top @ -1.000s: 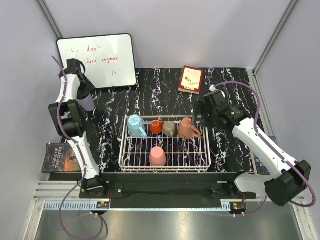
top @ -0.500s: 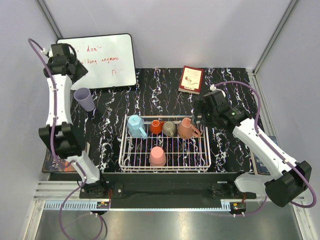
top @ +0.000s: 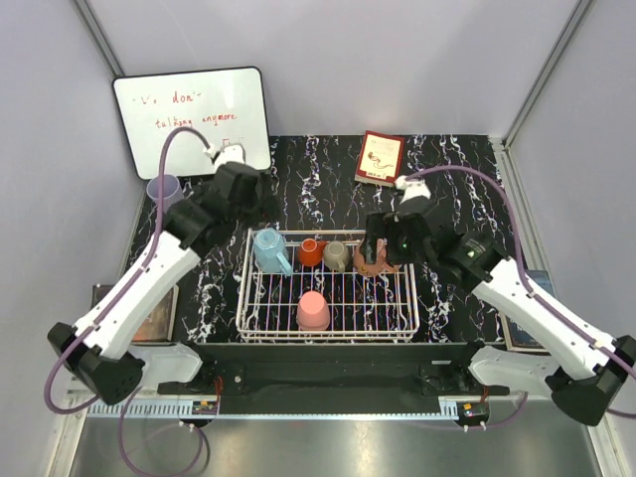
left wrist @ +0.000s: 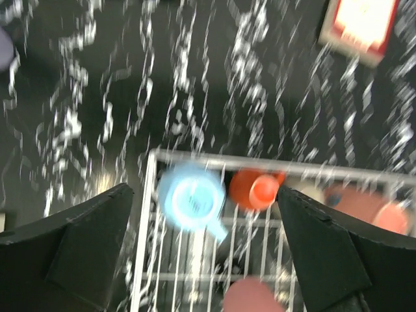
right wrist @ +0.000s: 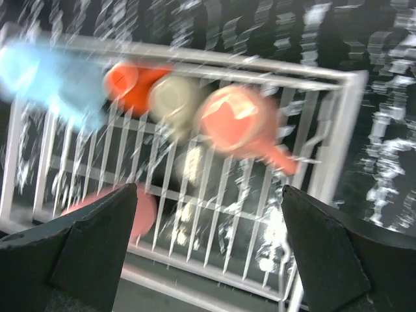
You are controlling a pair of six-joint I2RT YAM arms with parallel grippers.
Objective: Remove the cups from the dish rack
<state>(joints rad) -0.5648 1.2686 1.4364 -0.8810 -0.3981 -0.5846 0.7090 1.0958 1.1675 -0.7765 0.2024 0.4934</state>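
Observation:
The white wire dish rack [top: 328,336] sits mid-table. Along its far side stand a light blue cup [top: 268,248], an orange-red one [top: 312,252], a grey-olive one [top: 336,255] and a salmon-pink mug [top: 370,262]; a pink tumbler [top: 313,310] is upside down at the front. A lavender tumbler [top: 162,191] stands on the table at far left. My left gripper [top: 248,194] hangs open, high beyond the rack's far-left corner, with the blue cup [left wrist: 192,201] below it. My right gripper [top: 383,238] is open above the salmon-pink mug [right wrist: 237,120], holding nothing.
A whiteboard [top: 194,119] leans at the back left. A red book [top: 380,157] lies at the back, a dark book [top: 149,313] left of the rack and another [top: 522,318] at the right edge. Walls close in on three sides.
The left arm let go of the lavender tumbler at far left, opened, and swung right towards the rack. The right gripper moved left, over the salmon-pink mug.

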